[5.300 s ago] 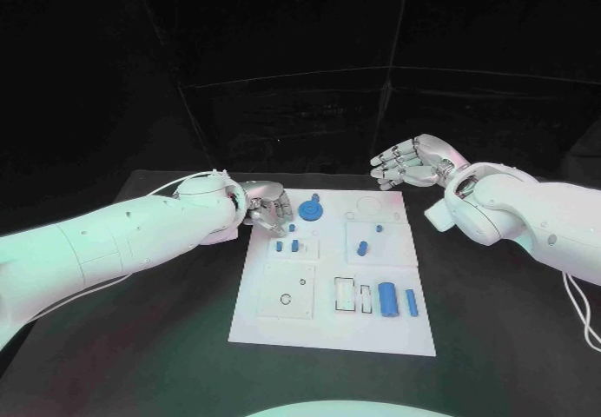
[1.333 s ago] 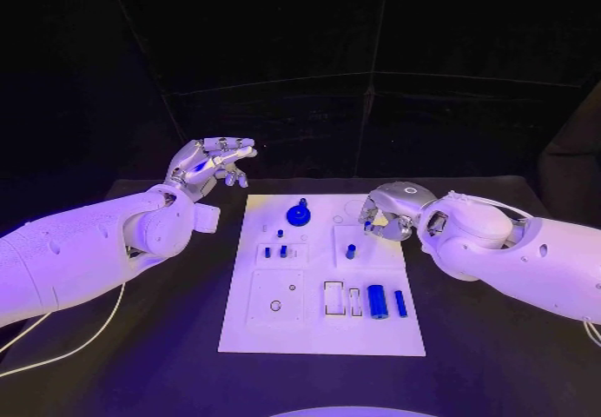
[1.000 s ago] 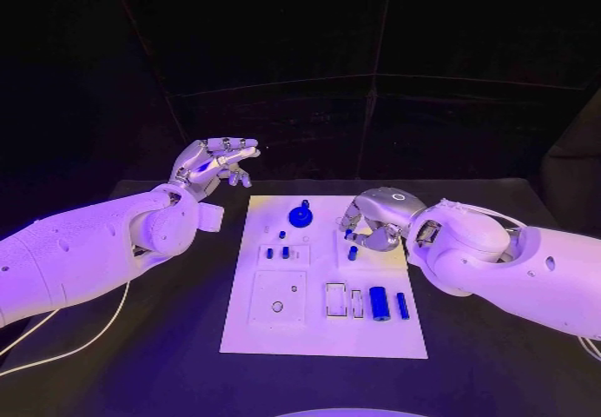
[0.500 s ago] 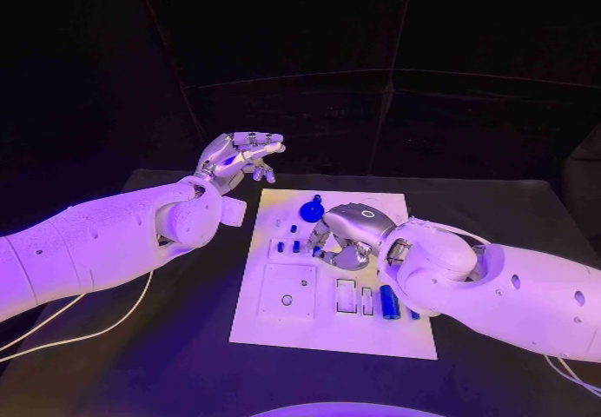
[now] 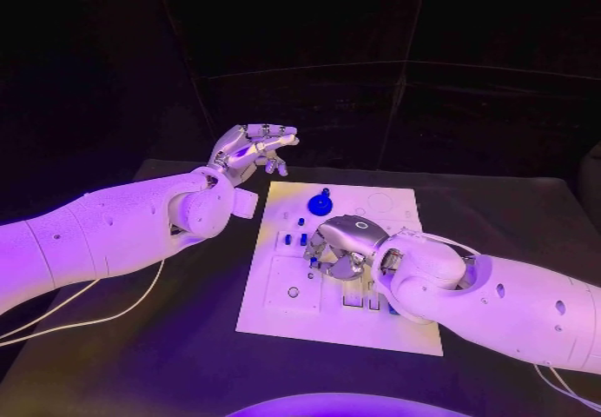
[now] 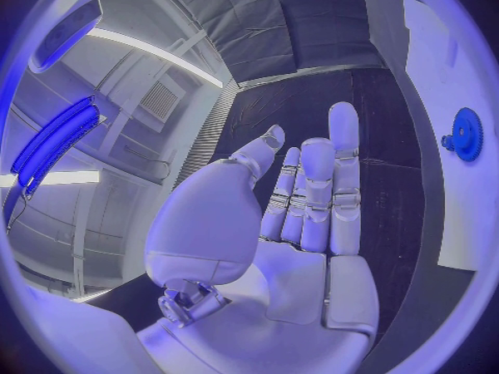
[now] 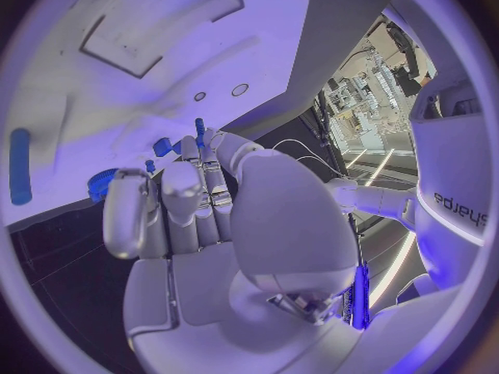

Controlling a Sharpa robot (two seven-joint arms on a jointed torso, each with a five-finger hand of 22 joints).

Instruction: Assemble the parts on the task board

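Right hand (image 5: 338, 252) low over middle of board (image 5: 394, 204), fingers curled around a small blue peg (image 7: 200, 130). Left hand (image 5: 254, 146) raised above counter (image 5: 526, 208) beyond board's far left corner, fingers apart, holding nothing. Blue gear (image 5: 320, 203) near far edge.

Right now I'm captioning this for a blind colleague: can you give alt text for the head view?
The right hand reaches over the middle of the white task board, fingers curled down among small blue parts. The left hand hovers raised beyond the board's far left corner, holding nothing, and a blue gear sits near the far edge.
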